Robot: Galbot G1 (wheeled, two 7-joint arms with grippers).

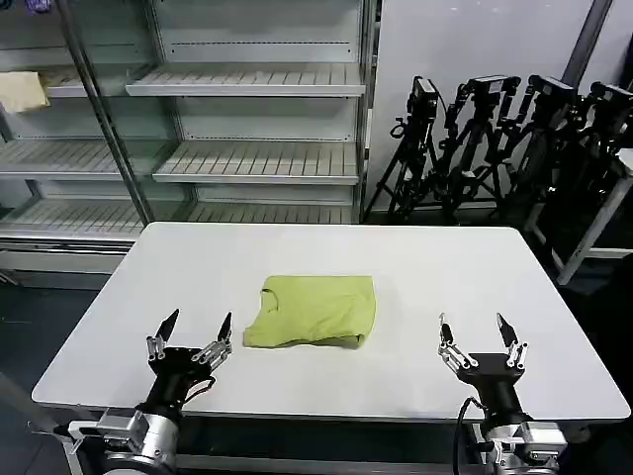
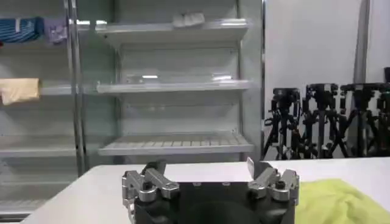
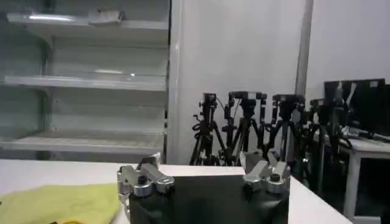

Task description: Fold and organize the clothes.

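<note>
The clothes are one lime yellow-green T-shirt (image 1: pixel 315 310), folded into a rough rectangle at the middle of the white table (image 1: pixel 415 267). Its collar faces the near left. An edge of the shirt (image 2: pixel 338 201) also lies beside my left gripper (image 2: pixel 206 167) in the left wrist view, and the shirt (image 3: pixel 61 204) appears again in the right wrist view. My left gripper (image 1: pixel 198 323) stands open near the table's front left, empty and apart from the shirt. My right gripper (image 1: pixel 478 326) stands open at the front right, likewise empty, and my right gripper (image 3: pixel 201 163) holds nothing.
Metal shelving (image 1: pixel 247 158) rises behind the table, with a pale cream-yellow cloth (image 1: pixel 22 91) on a left shelf. Several black tripods (image 1: pixel 495 139) stand at the back right. Bare tabletop surrounds the shirt on all sides.
</note>
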